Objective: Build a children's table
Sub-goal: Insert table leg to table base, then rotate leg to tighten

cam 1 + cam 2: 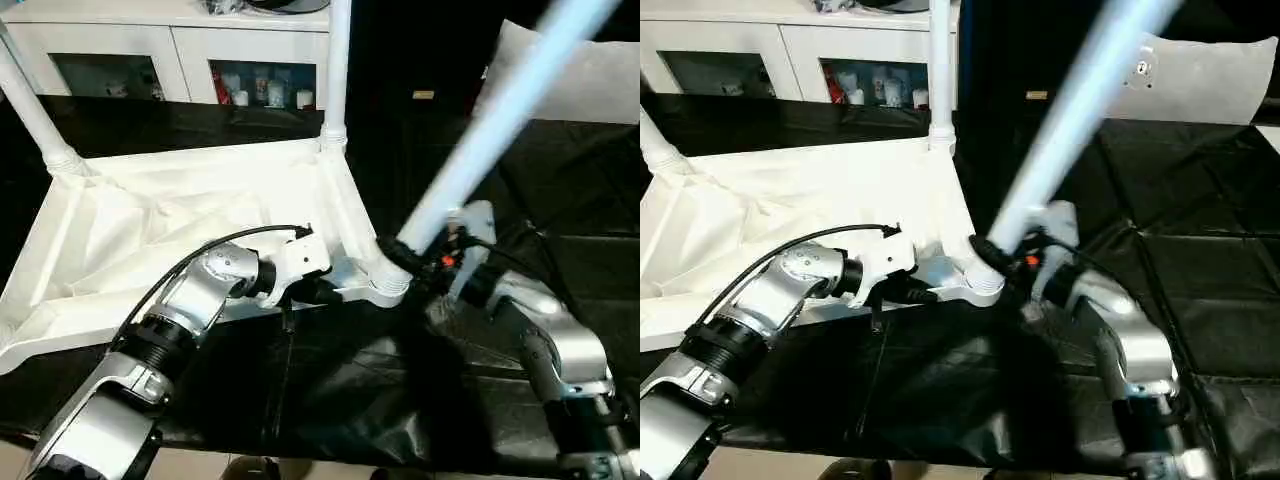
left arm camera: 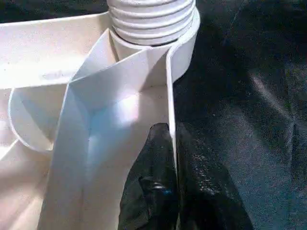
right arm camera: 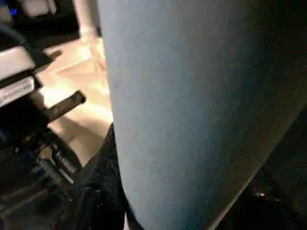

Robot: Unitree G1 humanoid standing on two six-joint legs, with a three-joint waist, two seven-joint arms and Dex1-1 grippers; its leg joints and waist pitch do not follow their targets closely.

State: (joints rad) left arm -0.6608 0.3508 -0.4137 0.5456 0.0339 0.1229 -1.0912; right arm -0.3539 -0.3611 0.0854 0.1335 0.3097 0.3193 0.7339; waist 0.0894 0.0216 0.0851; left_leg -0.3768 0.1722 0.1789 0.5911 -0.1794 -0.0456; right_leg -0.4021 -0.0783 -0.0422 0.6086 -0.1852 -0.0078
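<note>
Currently the children's table (image 1: 150,230) lies upside down on the black-covered work surface (image 1: 330,390), ribbed underside up, taking up the left and middle of the scene. At far left one leg (image 1: 30,110) stands in its corner socket, leaning slightly leftward. A second leg (image 1: 338,65) stands upright in the far right socket, long axis vertical.

The left gripper (image 1: 322,292) is clamped shut on the near rim of the tabletop, just left of the near right socket (image 1: 385,275). The left wrist view shows the grip closely: black fingers (image 2: 148,191) pinch the thin upright wall of the rim, with the threaded end of a leg (image 2: 151,19) seated in the socket beyond.

Right of this, a third leg (image 1: 500,110) rises from the near right socket, long axis tilted, running up and to the far right. The right gripper (image 1: 425,262) holds it low down, just above the socket, jaws closed around the tube. In the right wrist view the tube (image 3: 192,110) looms very close, with the left gripper's body (image 3: 19,86) alongside.

A white cabinet (image 1: 170,45) stands at the far side.
</note>
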